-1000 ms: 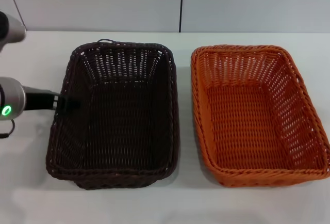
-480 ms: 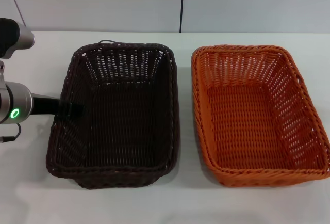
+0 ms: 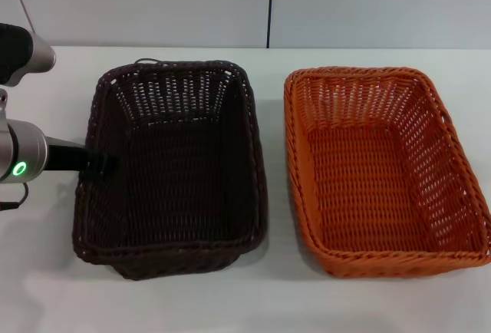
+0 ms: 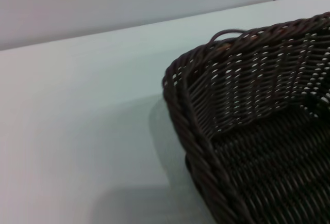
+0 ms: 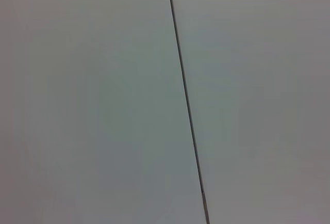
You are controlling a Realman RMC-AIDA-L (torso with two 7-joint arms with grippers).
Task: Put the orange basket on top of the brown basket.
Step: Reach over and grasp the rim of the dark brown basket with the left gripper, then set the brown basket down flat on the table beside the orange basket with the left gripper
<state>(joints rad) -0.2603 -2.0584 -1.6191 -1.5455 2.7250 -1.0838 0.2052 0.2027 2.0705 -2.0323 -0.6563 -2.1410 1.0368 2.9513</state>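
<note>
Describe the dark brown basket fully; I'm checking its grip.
The very dark brown rectangular woven basket sits upright and empty on the white table, left of the orange woven basket, apart from it. It has sloping openwork sides and a braided rim. The left tool meets its left rim; whether it is clamped cannot be told.

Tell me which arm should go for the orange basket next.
Probably the right, as a judgement from position. The orange basket sits on the robot's right, untouched, beside the brown basket. The left gripper is busy at the brown basket's left rim, with that basket between it and the orange one. The right arm is out of view.
</note>
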